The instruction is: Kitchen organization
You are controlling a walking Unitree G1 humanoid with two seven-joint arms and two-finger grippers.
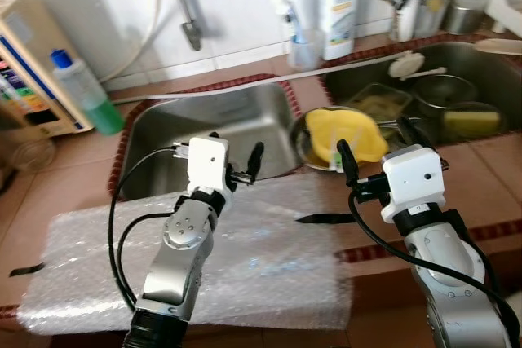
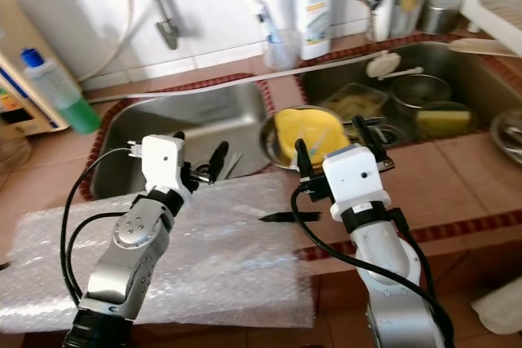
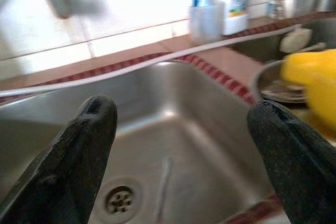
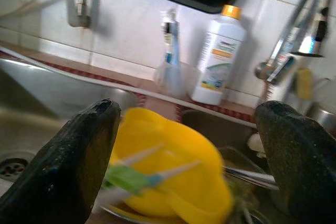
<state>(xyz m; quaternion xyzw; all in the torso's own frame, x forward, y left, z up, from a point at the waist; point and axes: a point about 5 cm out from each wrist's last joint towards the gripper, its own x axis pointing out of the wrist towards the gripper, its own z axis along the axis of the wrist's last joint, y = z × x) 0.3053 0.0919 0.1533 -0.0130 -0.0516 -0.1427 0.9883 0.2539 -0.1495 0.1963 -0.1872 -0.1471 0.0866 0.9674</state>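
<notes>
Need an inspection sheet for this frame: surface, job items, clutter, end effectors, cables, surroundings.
Surface: tiled counter with bubble wrap sheet spread at the front edge.
Job's things: yellow bowl in a metal pan between the sinks; left sink holds a thin utensil near the drain.
Clutter: right sink holds metal bowls and a sponge.
End effectors: left end effector open, over the left sink's front edge; right end effector open, facing the yellow bowl.
Cables: black cables loop along both arms; white hose runs behind the sinks.
Surroundings: white bottle, green bottle, tiled wall.
</notes>
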